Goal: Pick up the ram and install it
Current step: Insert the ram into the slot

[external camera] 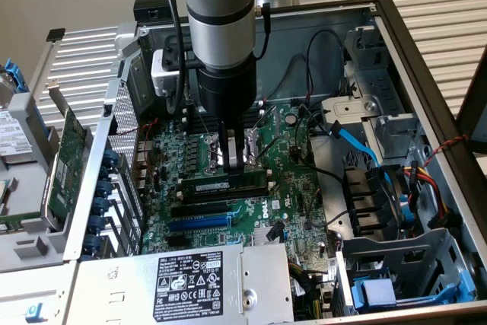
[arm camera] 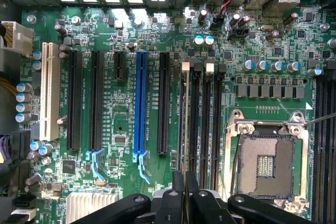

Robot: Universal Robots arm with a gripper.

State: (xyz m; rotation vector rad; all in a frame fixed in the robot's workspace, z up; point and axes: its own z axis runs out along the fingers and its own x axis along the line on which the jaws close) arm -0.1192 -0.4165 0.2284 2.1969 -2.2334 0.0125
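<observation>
We note end effector [external camera: 233, 161] clenched, apparently pinching top edge of ram [external camera: 225, 186]; grip hard to confirm. Ram stands on edge at outermost of memory slots [arm camera: 207, 124], on side away from CPU socket [arm camera: 265, 163], aligned lengthwise for seating.
</observation>
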